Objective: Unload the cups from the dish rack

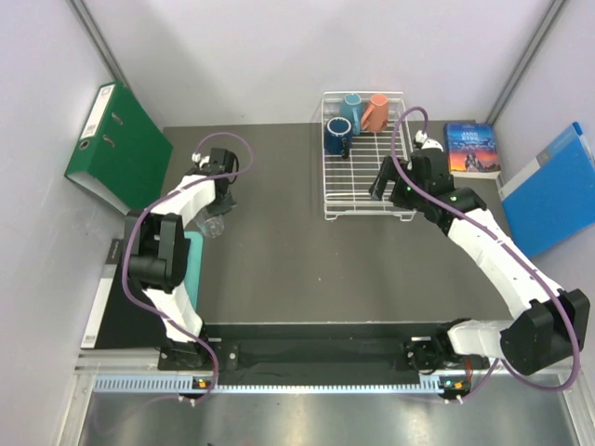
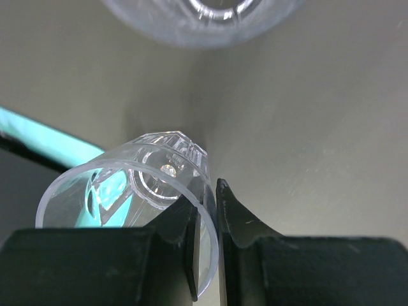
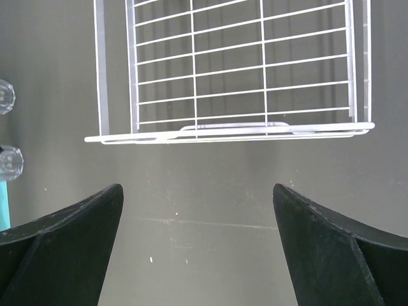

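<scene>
The white wire dish rack (image 1: 364, 190) stands at the back middle of the table. At its far end are a light-blue mug (image 1: 351, 103), an orange mug (image 1: 376, 111) and a dark-blue mug (image 1: 337, 137). My left gripper (image 1: 214, 212) is far left of the rack and shut on the rim of a clear glass (image 2: 121, 191), which hangs tilted just above the table. A second clear glass (image 2: 197, 16) stands just beyond it. My right gripper (image 3: 197, 188) is open and empty over the table at the rack's near edge (image 3: 229, 132). Both glasses (image 3: 9, 162) show far left there.
A green binder (image 1: 116, 149) leans at the back left. A book (image 1: 472, 149) and a blue folder (image 1: 553, 190) lie right of the rack. A teal pad (image 1: 191, 269) lies by the left arm, close to the held glass.
</scene>
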